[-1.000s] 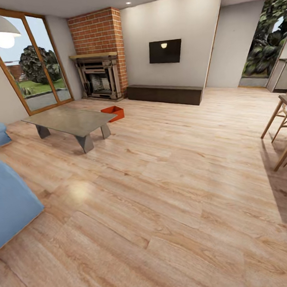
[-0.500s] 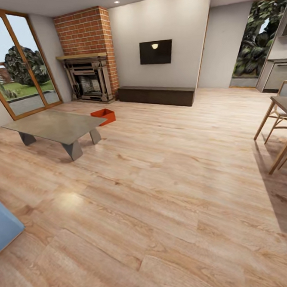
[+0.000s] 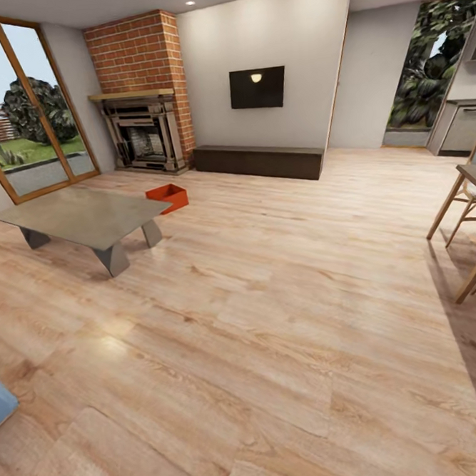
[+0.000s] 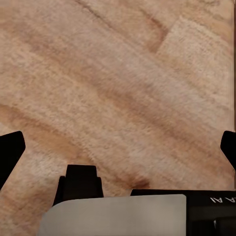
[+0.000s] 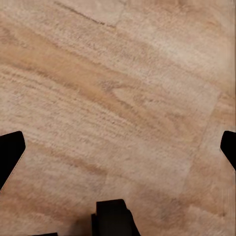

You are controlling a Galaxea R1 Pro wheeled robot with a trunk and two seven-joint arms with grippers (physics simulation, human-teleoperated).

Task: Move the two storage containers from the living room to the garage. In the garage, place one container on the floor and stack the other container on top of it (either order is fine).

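One bin [image 3: 168,198] in sight: orange-red, open-top, on the plank floor [image 3: 273,314] of the living room, just beyond the far corner of the grey low table [image 3: 79,218] and partly hidden by its top. Fireplace [image 3: 140,135] with brick chimney stands behind the bin, well apart from it. Black TV [image 3: 257,87] on the white wall; dark bench [image 3: 258,161] below it along the wall. Glass door [image 3: 25,126] at left, garden outside. Wooden chair and table legs [image 3: 465,213] at the right edge. Blue corner of a seat [image 3: 2,401] at the lower left edge.

Left wrist view: left gripper [image 4: 118,147] over bare planks, fingers [image 4: 10,155] dark at both edges of the frame, spread wide, nothing between them.

Right wrist view: right gripper [image 5: 118,147] likewise over planks, fingers [image 5: 10,153] far apart at the frame edges, holding nothing.

Bin lies well away from the robot, across open floor.
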